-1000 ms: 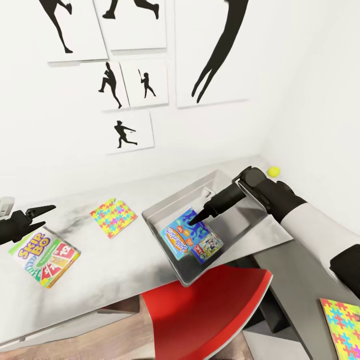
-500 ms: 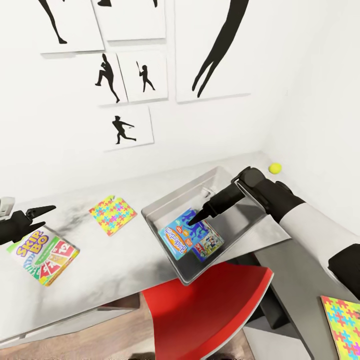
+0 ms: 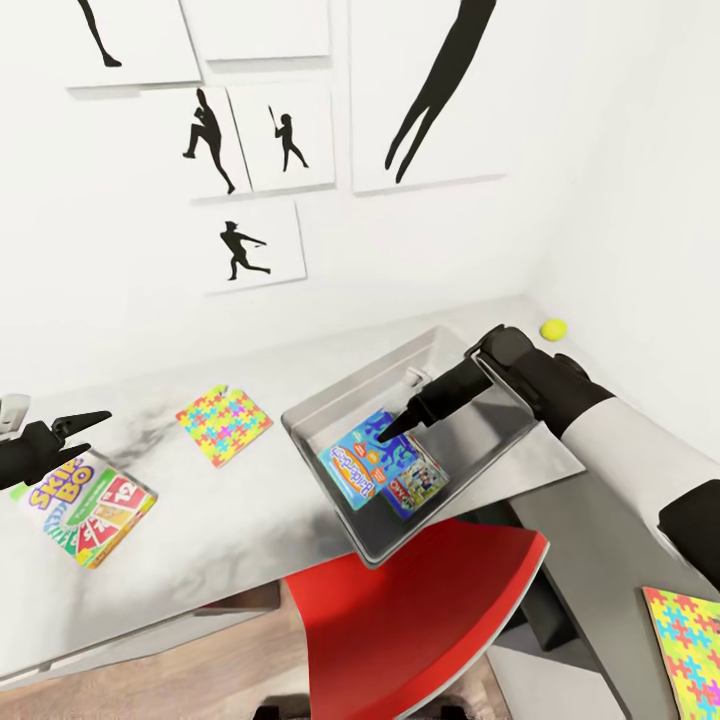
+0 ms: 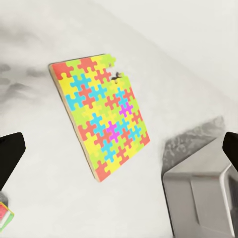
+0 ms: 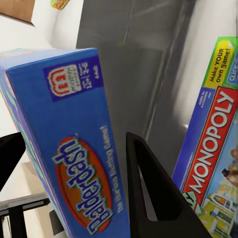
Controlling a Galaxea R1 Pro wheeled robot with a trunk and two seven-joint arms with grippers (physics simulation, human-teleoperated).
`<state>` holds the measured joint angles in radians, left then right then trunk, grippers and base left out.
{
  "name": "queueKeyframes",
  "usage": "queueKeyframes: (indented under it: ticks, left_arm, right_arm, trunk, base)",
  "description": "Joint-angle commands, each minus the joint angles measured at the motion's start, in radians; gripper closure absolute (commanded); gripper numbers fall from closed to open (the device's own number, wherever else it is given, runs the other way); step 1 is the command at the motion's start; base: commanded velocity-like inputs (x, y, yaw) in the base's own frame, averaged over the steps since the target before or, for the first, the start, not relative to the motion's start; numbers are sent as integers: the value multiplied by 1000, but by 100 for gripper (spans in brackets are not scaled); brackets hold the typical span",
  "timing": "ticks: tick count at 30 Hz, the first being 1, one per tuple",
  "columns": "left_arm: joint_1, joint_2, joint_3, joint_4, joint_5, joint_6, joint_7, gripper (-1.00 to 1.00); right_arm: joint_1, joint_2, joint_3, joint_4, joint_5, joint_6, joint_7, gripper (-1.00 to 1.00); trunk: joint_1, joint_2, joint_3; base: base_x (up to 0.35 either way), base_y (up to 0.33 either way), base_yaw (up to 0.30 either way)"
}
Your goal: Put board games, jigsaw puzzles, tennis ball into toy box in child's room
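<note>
White walls (image 3: pixel 620 150) carry white panels with black silhouette athletes (image 3: pixel 262 135). A red curved seat (image 3: pixel 410 620), perhaps a chair, stands on the light wood-plank floor (image 3: pixel 200 680).

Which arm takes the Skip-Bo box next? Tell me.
Left, probably. The left gripper hangs open right beside the Skip-Bo box, while the right gripper is in the toy box around the Balderdash box.
</note>
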<state>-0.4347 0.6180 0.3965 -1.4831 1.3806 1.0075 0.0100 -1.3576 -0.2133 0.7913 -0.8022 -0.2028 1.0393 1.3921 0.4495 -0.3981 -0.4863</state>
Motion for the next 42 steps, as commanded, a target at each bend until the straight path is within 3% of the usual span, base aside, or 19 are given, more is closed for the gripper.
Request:
queueKeyframes:
  ticks: [1,42]
  left_arm:
    - [-1,0,1,0,2,5,1,-100]
    - [-3,-2,1,-22,14,5,-6,-100]
  right_arm:
    - [-3,-1,4,0,-5,8,1,100]
    - [-20,-9,1,3,-6,8,-4,100]
  trunk:
    - [1,-2,-3]
    - [1,-2,-69]
  base:
    - [0,0,0]
    - [0,0,0]
